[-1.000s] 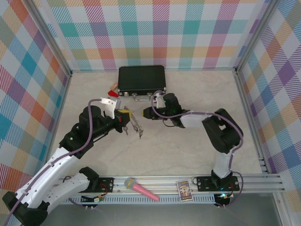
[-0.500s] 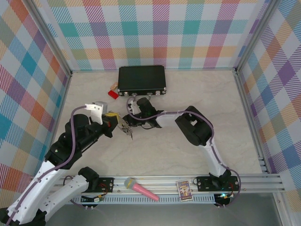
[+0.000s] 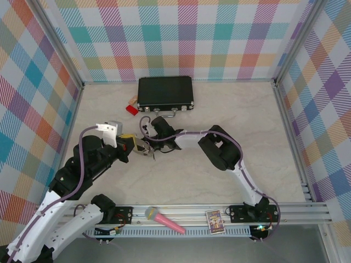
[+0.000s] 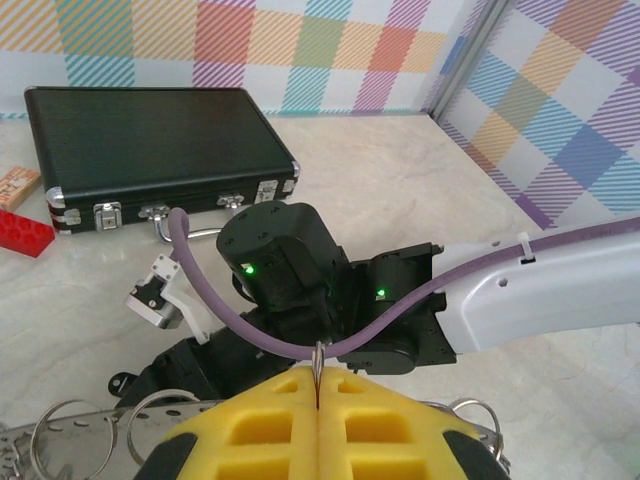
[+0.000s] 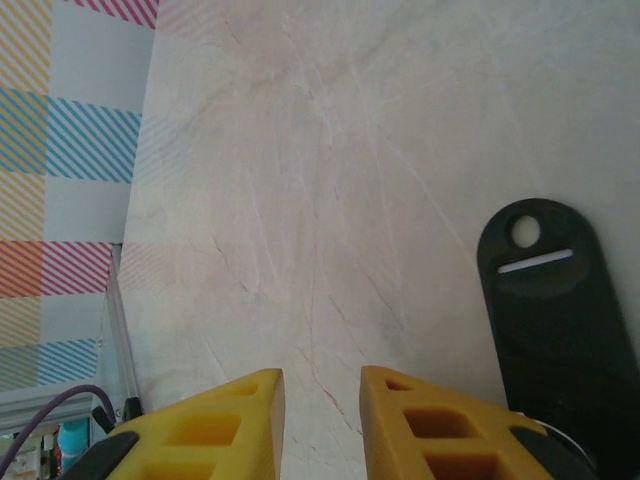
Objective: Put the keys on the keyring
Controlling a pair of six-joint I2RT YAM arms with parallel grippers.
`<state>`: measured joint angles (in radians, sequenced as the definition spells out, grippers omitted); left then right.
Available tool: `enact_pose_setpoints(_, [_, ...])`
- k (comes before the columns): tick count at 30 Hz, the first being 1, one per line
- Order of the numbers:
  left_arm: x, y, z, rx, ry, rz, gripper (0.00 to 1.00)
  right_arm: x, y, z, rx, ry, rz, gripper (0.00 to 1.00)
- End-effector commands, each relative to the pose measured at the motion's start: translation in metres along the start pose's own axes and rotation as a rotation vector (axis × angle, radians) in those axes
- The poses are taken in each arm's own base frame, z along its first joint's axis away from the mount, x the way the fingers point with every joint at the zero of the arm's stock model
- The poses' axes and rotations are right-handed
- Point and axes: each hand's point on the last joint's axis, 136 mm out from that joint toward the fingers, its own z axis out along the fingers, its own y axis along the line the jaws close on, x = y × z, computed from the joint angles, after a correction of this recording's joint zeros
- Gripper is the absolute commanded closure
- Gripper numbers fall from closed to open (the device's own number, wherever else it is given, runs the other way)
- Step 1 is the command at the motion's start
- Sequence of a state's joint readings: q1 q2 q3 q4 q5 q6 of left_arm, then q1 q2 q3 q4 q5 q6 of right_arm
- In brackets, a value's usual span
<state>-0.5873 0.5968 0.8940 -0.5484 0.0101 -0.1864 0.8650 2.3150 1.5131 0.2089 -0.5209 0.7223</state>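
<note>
Keyring (image 4: 317, 358): wire pinched between the closed pads of the left gripper (image 4: 318, 380), small loops splaying to either side. Right gripper (image 5: 322, 385): jaws narrowly parted, empty, with a black key tag (image 5: 555, 300) just right of its fingers. Advised: centre on the tag before closing, and hold the ring level.

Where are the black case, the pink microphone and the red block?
black case (image 3: 165, 91): top external view, lid centre.
pink microphone (image 3: 169, 223): top external view, handle.
red block (image 3: 131, 109): top external view, top face.
</note>
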Motion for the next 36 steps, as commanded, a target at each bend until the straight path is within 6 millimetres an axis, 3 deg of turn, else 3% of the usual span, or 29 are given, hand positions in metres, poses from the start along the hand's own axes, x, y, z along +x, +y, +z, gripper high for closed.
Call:
enact_pose_setpoints(1, [-0.017, -0.015, -0.010, 0.072, -0.058, 0.009, 1.00, 0.021, -0.059, -0.018, 0.169, 0.016, 0.125, 0.74])
enact_pose_setpoints(9, [-0.018, -0.028, 0.005, 0.144, -0.039, 0.005, 1.00, 0.036, -0.081, -0.087, 0.236, -0.071, 0.156, 0.74])
enact_pose_setpoints(16, [-0.008, -0.051, 0.028, 0.286, 0.000, -0.004, 1.00, 0.069, -0.124, -0.156, 0.314, -0.143, 0.272, 0.75])
enact_pose_setpoints(20, [-0.004, -0.070, 0.040, 0.404, -0.014, -0.006, 1.00, 0.092, -0.135, -0.193, 0.357, -0.179, 0.309, 0.75])
enact_pose_setpoints(26, [0.012, -0.083, 0.062, 0.441, -0.039, 0.046, 1.00, 0.103, -0.120, -0.235, 0.419, -0.227, 0.227, 0.71])
enact_pose_setpoints(31, [0.027, -0.092, 0.076, 0.432, -0.064, 0.171, 1.00, 0.089, -0.092, -0.266, 0.440, -0.326, 0.131, 0.67])
enact_pose_setpoints(36, [0.032, -0.088, 0.085, 0.381, -0.100, 0.236, 1.00, 0.077, -0.074, -0.299, 0.491, -0.440, 0.060, 0.63])
